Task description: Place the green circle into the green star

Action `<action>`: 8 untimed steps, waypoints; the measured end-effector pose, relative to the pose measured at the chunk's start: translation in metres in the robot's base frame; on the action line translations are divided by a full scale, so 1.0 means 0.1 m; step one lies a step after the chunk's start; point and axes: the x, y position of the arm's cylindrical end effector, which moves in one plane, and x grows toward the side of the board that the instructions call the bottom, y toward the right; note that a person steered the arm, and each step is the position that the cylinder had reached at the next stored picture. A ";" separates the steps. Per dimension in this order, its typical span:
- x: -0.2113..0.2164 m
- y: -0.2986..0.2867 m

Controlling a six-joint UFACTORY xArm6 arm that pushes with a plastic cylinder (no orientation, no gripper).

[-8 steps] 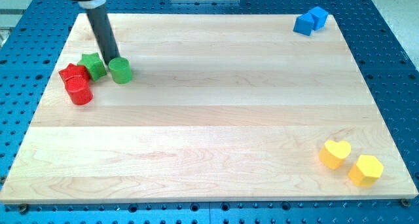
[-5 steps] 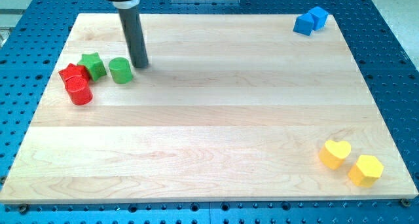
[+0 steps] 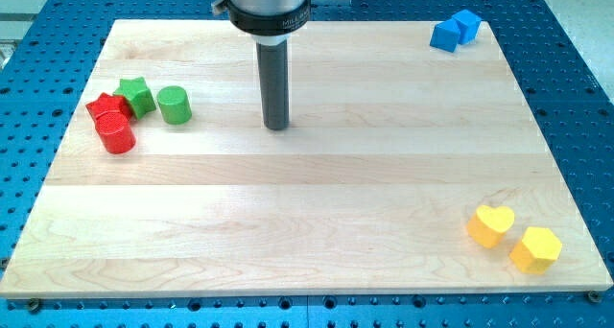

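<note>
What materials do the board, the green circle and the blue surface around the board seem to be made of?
The board looks like pale wood with a smooth finish: plank seams and grain streaks show. The green circle seems painted wood or plastic, with an even matte colour; I cannot tell which. The blue surface appears to be coated metal, with a regular grid of small holes.

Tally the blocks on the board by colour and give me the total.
Red: 2, a star and a cylinder
Green: 2, a star and a circle
Blue: 2, a touching pair at the view's top right
Yellow: 2, a heart and a hexagon-like block
Total: 8 blocks
</note>
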 end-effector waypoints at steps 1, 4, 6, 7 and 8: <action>-0.08 -0.40; -0.18 -0.83; -0.17 -0.80; -0.17 0.39; -0.39 1.84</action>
